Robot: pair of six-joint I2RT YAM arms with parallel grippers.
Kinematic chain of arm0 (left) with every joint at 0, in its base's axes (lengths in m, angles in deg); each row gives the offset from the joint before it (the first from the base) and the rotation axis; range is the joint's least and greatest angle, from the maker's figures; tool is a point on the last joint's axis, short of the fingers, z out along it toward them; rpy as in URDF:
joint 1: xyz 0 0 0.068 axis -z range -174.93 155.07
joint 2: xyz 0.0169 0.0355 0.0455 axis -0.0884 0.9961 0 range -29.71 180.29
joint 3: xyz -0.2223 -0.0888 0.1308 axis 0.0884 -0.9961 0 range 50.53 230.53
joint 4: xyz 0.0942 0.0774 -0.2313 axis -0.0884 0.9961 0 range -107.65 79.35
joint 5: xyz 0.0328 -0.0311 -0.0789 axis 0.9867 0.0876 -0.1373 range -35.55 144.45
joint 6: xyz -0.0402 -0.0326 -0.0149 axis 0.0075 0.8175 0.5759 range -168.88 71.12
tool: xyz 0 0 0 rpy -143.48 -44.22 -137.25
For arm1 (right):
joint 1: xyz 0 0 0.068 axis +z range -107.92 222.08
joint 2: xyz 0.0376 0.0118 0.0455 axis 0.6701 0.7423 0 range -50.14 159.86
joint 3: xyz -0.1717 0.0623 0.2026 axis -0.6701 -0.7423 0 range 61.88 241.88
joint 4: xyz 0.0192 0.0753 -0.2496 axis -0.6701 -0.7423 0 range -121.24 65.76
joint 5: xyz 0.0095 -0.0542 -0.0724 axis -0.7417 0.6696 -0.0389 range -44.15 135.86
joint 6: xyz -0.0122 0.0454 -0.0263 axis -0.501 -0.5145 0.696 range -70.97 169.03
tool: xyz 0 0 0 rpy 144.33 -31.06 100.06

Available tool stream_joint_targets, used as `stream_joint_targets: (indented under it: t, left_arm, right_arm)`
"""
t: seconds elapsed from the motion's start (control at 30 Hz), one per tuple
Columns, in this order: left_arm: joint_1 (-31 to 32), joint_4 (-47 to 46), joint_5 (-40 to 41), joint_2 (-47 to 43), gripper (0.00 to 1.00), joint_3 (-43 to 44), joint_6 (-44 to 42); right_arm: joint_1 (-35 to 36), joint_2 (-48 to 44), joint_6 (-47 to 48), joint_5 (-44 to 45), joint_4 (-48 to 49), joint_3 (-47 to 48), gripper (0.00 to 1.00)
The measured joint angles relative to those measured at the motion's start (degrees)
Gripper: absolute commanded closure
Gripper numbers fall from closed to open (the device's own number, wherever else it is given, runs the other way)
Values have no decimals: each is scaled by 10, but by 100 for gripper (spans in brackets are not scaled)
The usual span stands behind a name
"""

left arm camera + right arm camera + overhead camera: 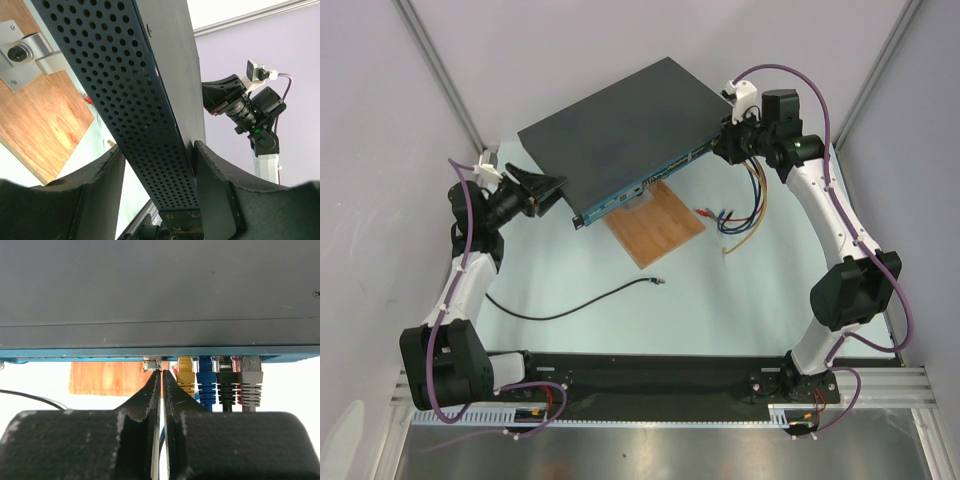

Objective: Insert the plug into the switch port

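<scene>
High above the pale table is a big dark-grey box, askew, its narrow blue face turned toward the arms with a row of ports along it. A wooden board lies below that face, partly under the box. The left gripper grasps the box's left corner, and its fingers press on either side of the perforated wall. The right gripper is at the box's right end with its jaws clenched. Its tips sit just under a small silvery piece in the face, and whether they pinch it cannot be told. Yellow, blue, black and grey cables sit plugged in just beside it. A thin black cable curves across the table and ends in the plug. The plug lies free below the board, well apart from both grippers and the ports.
</scene>
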State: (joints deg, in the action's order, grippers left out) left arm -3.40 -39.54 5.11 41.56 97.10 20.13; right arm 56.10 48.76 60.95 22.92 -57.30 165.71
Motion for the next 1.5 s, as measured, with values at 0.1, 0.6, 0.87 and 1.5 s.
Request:
stream_joint_targets:
  t: [0.1,0.6,0.87,1.5]
  left_arm:
    - [0,0,0,0,100,0,0]
    - [0,1,-2,0,100,1,0]
    - [0,12,-7,2,100,8,-7]
    - [-14,26,-37,16,38,24,-22]
  right_arm:
    - [0,0,-9,0,2,0,93]
    - [0,12,-57,3,4,11,94]
    - [0,16,-59,2,-2,18,93]
    - [-31,-31,-39,-147,42,-72,49]
